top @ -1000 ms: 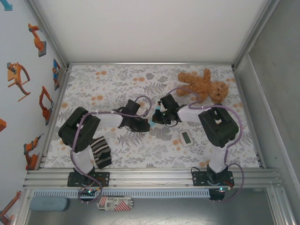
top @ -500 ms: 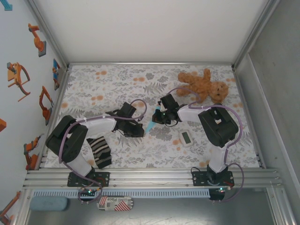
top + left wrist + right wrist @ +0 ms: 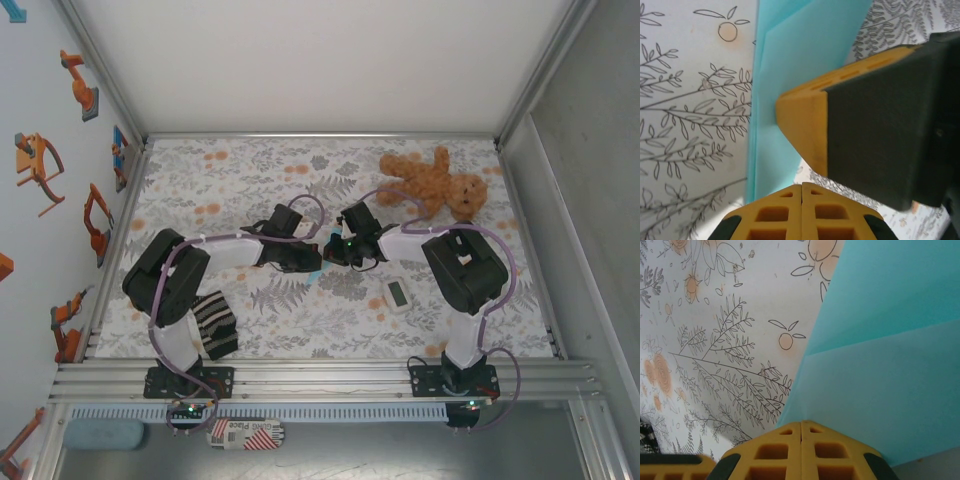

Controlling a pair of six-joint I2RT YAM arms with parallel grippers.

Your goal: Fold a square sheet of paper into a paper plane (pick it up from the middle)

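Note:
The square sheet of paper (image 3: 785,75) is light blue, folded into layers, and lies flat on the floral table cover. In the right wrist view its overlapping layers (image 3: 890,365) fill the right side. My left gripper (image 3: 306,262) and right gripper (image 3: 336,250) meet tip to tip at the table's middle and cover most of the sheet from above. The left gripper (image 3: 802,187) is shut, its tips at the paper's near edge. The right gripper (image 3: 801,424) is also shut, tips resting on the paper's edge. One of its fingers (image 3: 805,130) lies on the sheet.
A brown teddy bear (image 3: 440,185) lies at the back right. A small white gadget (image 3: 397,294) sits right of centre, near the right arm. A black-and-cream striped cloth (image 3: 215,325) lies at the front left by the left arm's base.
The left gripper had drawn back to the left, baring the blue paper by the right gripper. It has now returned to the right over the paper. The right gripper has hardly moved.

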